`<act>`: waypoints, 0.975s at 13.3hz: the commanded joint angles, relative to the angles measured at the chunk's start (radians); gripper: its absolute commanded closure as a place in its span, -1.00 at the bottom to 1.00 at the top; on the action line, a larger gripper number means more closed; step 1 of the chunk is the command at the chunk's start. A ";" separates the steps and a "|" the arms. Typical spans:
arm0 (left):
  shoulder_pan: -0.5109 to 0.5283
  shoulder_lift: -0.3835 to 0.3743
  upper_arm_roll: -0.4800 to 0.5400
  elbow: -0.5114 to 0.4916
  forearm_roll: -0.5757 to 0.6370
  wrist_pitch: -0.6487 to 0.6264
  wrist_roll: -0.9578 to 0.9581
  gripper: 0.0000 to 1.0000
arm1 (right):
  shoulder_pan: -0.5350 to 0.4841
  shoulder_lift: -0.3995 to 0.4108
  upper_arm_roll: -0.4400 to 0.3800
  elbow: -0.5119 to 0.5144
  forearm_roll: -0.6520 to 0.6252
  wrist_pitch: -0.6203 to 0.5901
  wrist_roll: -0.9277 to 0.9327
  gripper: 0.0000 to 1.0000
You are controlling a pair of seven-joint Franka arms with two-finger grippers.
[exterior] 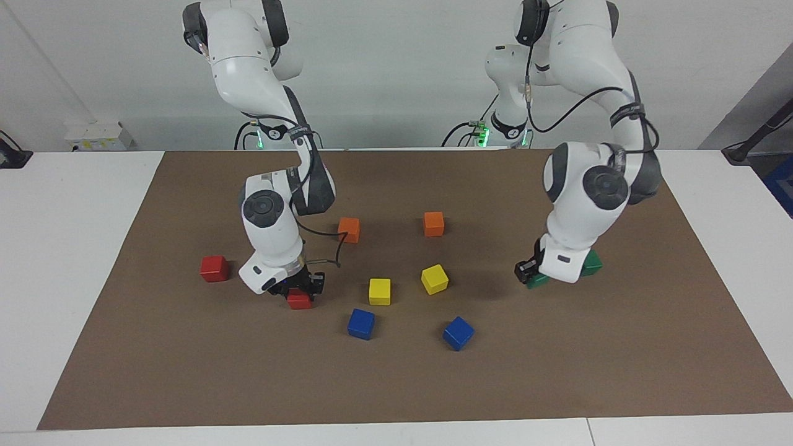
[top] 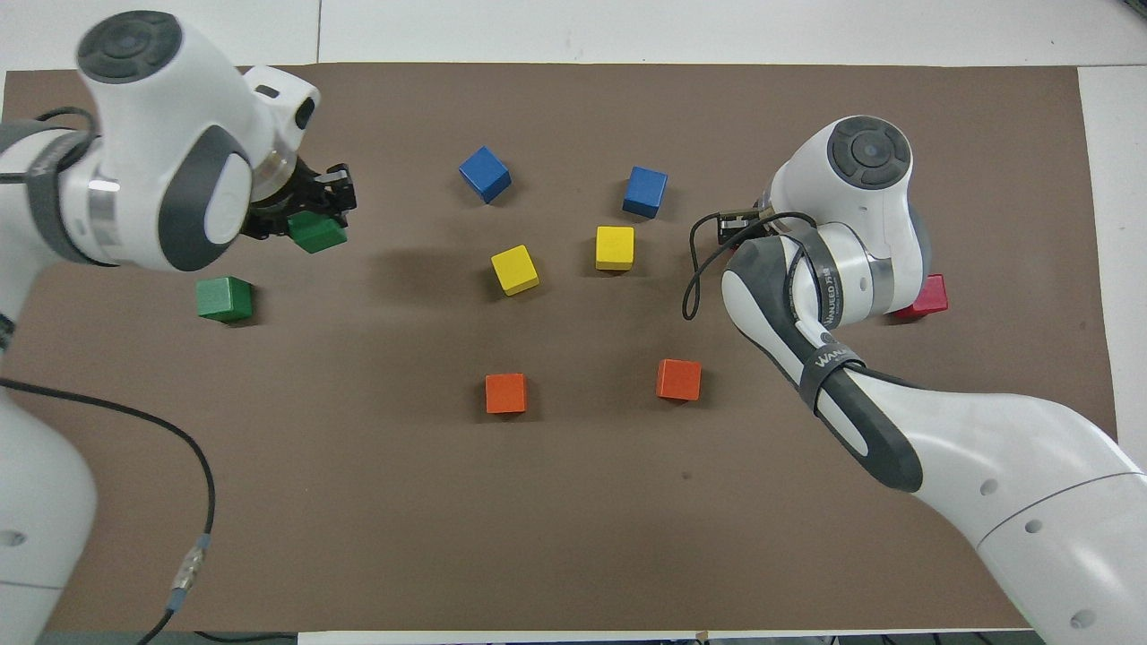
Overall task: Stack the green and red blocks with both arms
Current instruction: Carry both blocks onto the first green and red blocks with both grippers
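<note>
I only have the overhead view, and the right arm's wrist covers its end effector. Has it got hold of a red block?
Observer: Yes. The facing view shows the right end effector shut on a red block, which looks to be down on the mat.
Operator: And the left arm's green block: is it lifted, or on the mat?
Observer: Lifted. From the front, the left end effector holds the green block clear of the mat.
</note>
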 commanded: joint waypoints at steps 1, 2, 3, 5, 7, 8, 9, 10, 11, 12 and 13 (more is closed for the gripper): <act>0.102 -0.104 -0.006 -0.120 -0.019 -0.025 0.229 1.00 | -0.029 -0.035 -0.001 0.052 0.000 -0.080 0.007 1.00; 0.132 -0.109 -0.004 -0.119 -0.019 -0.039 0.293 1.00 | -0.055 -0.056 -0.003 0.052 -0.006 -0.086 -0.012 1.00; 0.155 -0.114 -0.004 -0.123 -0.019 -0.045 0.347 1.00 | -0.090 -0.076 -0.003 0.052 -0.006 -0.109 -0.078 1.00; 0.182 -0.126 -0.004 -0.154 -0.018 -0.030 0.425 1.00 | -0.169 -0.115 -0.003 0.039 -0.006 -0.135 -0.222 1.00; 0.185 -0.140 -0.003 -0.194 -0.016 0.006 0.505 1.00 | -0.234 -0.161 -0.002 0.009 -0.004 -0.168 -0.333 1.00; 0.191 -0.147 0.006 -0.224 -0.015 0.037 0.519 1.00 | -0.266 -0.187 -0.002 -0.018 -0.004 -0.173 -0.368 1.00; 0.200 -0.161 0.006 -0.263 -0.015 0.077 0.530 1.00 | -0.285 -0.213 -0.002 -0.047 -0.004 -0.173 -0.399 1.00; 0.205 -0.170 0.008 -0.302 -0.016 0.114 0.533 1.00 | -0.299 -0.242 -0.002 -0.091 -0.004 -0.173 -0.416 1.00; 0.221 -0.183 0.008 -0.329 -0.018 0.131 0.530 1.00 | -0.305 -0.271 -0.002 -0.133 -0.003 -0.170 -0.419 1.00; 0.234 -0.184 0.006 -0.335 -0.021 0.135 0.515 1.00 | -0.305 -0.300 -0.002 -0.176 -0.003 -0.164 -0.418 1.00; 0.235 -0.184 0.008 -0.335 -0.021 0.139 0.477 1.00 | -0.305 -0.328 -0.002 -0.217 -0.001 -0.149 -0.416 1.00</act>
